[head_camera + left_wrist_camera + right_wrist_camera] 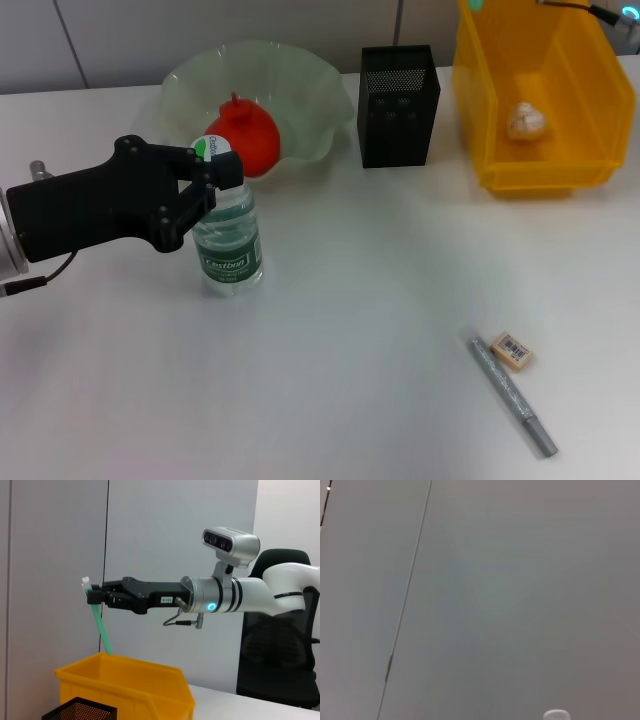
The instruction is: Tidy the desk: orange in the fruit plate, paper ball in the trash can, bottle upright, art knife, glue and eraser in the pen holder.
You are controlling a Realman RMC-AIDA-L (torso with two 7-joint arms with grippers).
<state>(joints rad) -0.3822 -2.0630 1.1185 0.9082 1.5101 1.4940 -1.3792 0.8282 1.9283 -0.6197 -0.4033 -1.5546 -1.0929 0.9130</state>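
Note:
My left gripper (222, 178) is shut near the neck of the bottle (230, 245), which stands upright on the table in front of the fruit plate (310, 90). The orange (250, 135) lies in the plate. The paper ball (525, 120) lies in the yellow trash can (490, 100). The left wrist view shows my right gripper (91, 596) high above the trash can (125, 680), shut on a slim green glue stick (100, 627) that hangs down. The eraser (512, 351) and the grey art knife (512, 395) lie on the table at the front right.
The black mesh pen holder (398, 110) stands between the plate and the trash can; its rim also shows in the left wrist view (80, 711). A black office chair (280, 680) stands beyond the table. The right wrist view shows a wall and a white tip at the bottom edge.

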